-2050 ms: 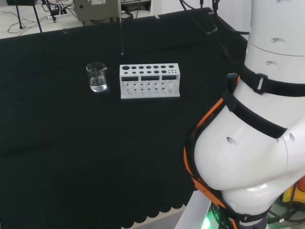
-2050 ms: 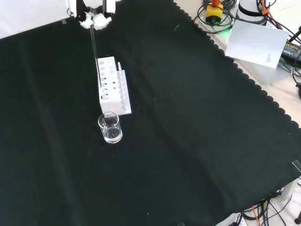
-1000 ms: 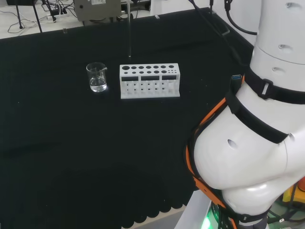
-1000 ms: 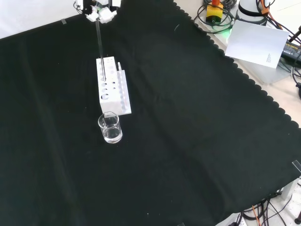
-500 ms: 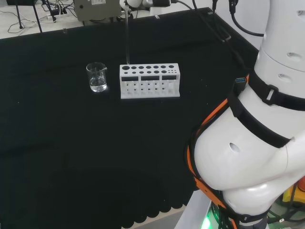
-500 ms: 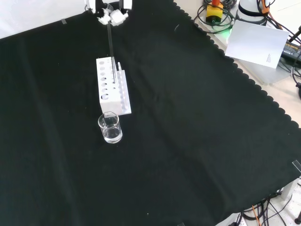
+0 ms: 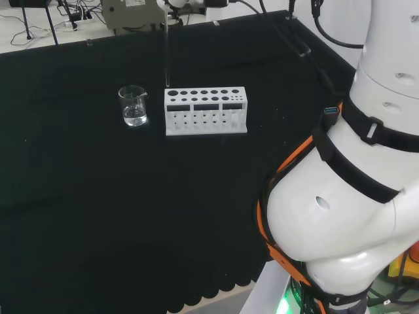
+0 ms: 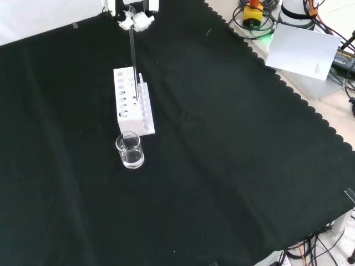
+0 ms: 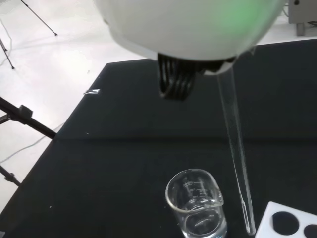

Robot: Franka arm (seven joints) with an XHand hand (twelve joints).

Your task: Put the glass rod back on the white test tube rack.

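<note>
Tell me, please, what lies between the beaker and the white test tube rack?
Only bare black cloth lies between the beaker and the rack, as the head view shows.

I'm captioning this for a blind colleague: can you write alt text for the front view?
The hand holds a glass rod upright over the near end of a white test tube rack on black cloth. A small glass beaker stands just in front of the rack.

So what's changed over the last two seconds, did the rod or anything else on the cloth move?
The hand, fingers curled on the glass rod, carried it to the right in the front view, so the upright rod now hangs over the white test tube rack instead of to its left. In the head view its tip is just above the rack's left end. The rack and the beaker stayed put.
</note>
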